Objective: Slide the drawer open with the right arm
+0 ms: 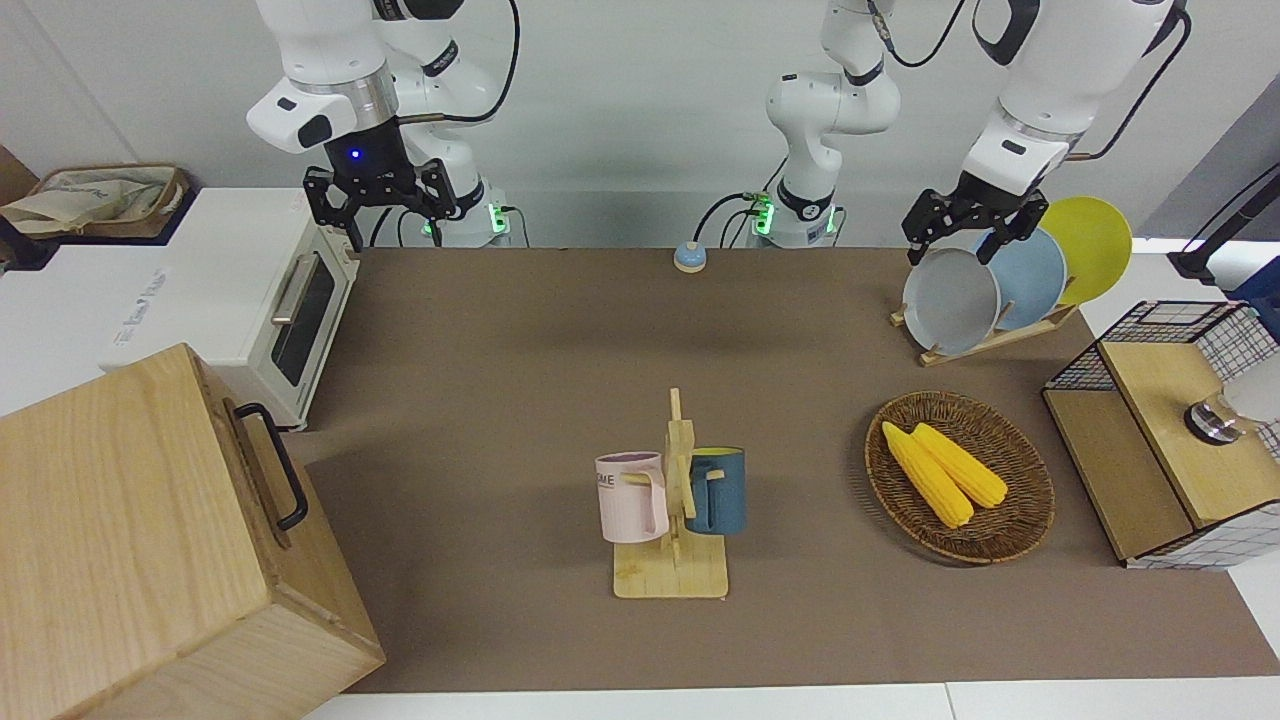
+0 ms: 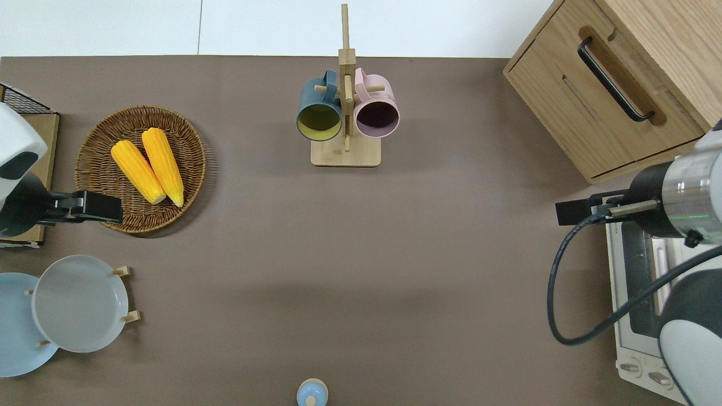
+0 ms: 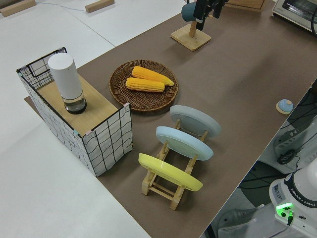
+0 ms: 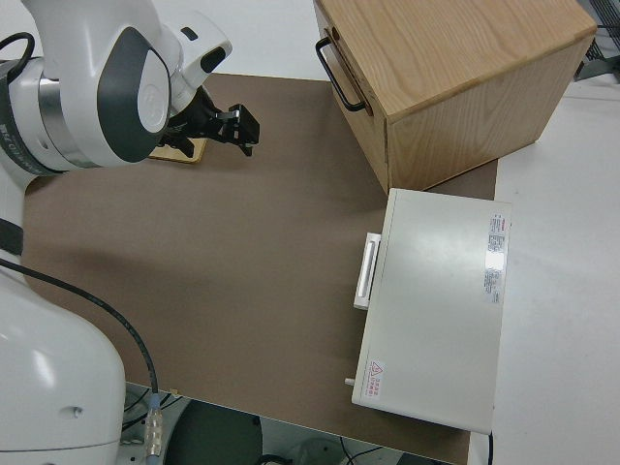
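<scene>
The drawer (image 2: 599, 115) is the pale-wood front of the large wooden box (image 1: 120, 530) at the right arm's end of the table, farther from the robots than the toaster oven. It sits flush with the box, shut. Its black loop handle (image 1: 273, 466) also shows in the overhead view (image 2: 612, 79) and the right side view (image 4: 339, 76). My right gripper (image 1: 380, 208), under a blue wrist light, is open and empty. It is up in the air over the table beside the oven (image 2: 569, 213), apart from the handle. It also shows in the right side view (image 4: 237, 128). The left arm is parked.
A white toaster oven (image 1: 250, 300) stands between the box and the right arm's base. A mug rack (image 1: 672, 500) with two mugs stands mid-table. A basket of corn (image 1: 1010, 520), a plate rack (image 1: 985, 290) and a wire-mesh cabinet (image 1: 1170, 430) are toward the left arm's end.
</scene>
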